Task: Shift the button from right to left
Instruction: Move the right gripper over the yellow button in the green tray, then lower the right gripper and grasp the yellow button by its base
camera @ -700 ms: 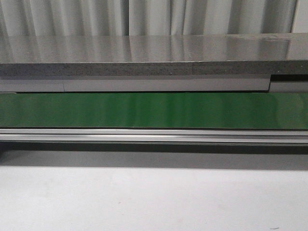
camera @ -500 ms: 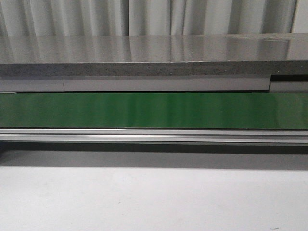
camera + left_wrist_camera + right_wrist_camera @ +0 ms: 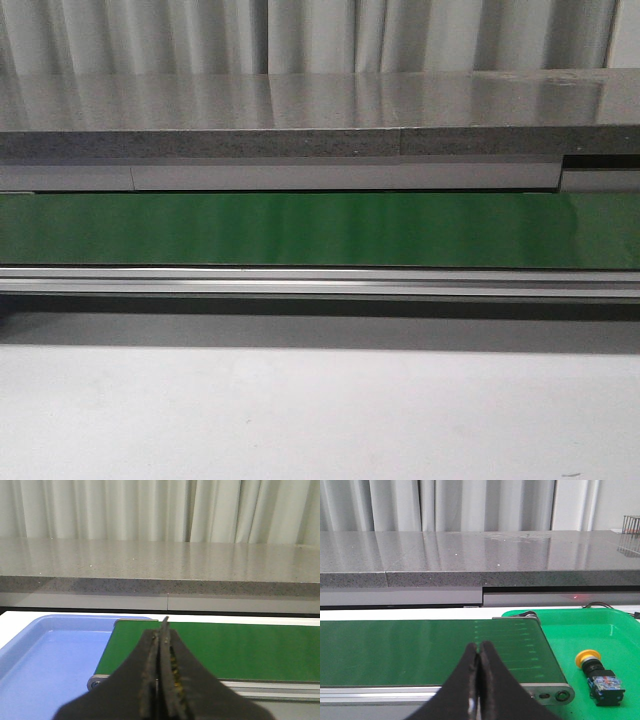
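From my seat, nearest in the left wrist view is the left gripper (image 3: 161, 680), its two dark fingers pressed flat together with nothing between them. Right past it I've got a blue tray (image 3: 30, 665), sitting just beside the end of the green conveyor belt (image 3: 240, 650).

Over on the right wrist view, the right gripper (image 3: 478, 685) is the same story: fingers pinched tight together, holding nothing. The button (image 3: 598, 672) is lying on its side in the green tray (image 3: 580, 625), yellow cap pointing away from the black body with the little red-blue marks. It's off to the side of the gripper, not touching it, and close to the belt's end roller. That tray butts up next to this end of the belt.

The front view only gives me the white desk (image 3: 320, 420), then the belt's aluminium rail (image 3: 320, 282), the green strip, and behind it a grey speckled stone counter (image 3: 320, 110). Pale curtains (image 3: 320, 35) hang at the very back. Neither arm nor the button shows there.
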Controlling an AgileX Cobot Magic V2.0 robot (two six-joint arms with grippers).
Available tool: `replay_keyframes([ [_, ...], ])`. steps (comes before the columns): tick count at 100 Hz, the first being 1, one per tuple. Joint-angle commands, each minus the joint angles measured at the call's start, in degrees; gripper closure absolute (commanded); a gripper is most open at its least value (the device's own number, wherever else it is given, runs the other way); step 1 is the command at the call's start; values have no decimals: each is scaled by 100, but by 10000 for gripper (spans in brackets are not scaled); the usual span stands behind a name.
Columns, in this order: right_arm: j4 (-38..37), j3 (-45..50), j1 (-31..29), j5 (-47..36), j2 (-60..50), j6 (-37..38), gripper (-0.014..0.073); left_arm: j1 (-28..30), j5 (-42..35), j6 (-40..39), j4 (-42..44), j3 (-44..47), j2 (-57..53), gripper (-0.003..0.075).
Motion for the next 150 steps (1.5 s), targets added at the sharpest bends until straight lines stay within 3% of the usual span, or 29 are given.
replay_keyframes([
  [1,-77,-135,-50,-401,-87,-25,660,-39,-439,-40,-63,252,-178,741],
  [14,-77,-579,-50,53,-68,-25,660,-39,-439,-40,-63,252,-178,741],
  [40,-229,-2142,-50,1969,19,-25,660,-39,-439,-40,-63,252,-178,740],
  [64,-430,-3303,-50,3214,892,-25,660,-39,-439,-40,-63,252,-178,741],
  [104,-381,-4613,-50,4354,3314,173,660,-39,-439,-40,-63,252,-178,740],
  [138,-225,-5606,-96,5224,4747,-32,657,-39,-439,-40,-63,252,-178,741],
  [145,-212,-5800,-192,5398,4997,-228,625,-39,-439,-40,-63,252,-178,741],
  [150,-204,-5917,-290,5530,5164,-353,554,-39,-439,-40,-63,252,-178,740],
])
